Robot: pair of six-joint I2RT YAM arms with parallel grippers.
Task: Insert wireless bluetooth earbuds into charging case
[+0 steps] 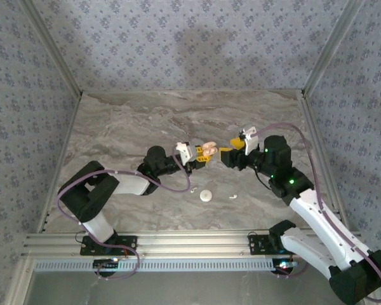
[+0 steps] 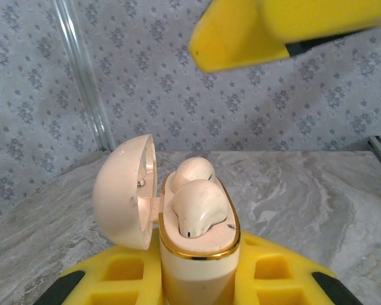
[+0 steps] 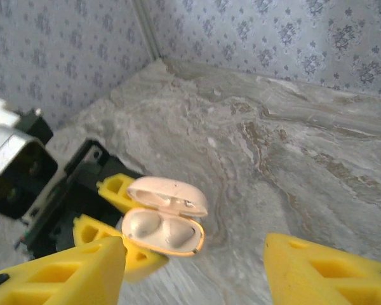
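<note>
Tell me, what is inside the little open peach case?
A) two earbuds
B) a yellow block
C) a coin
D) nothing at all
A: in the left wrist view the charging case stands open, and two earbuds sit side by side in it.

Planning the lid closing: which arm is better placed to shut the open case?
Right. The left gripper is shut on the charging case, both earbuds seated; the right gripper hangs open and empty beside it, free to push the lid.
</note>
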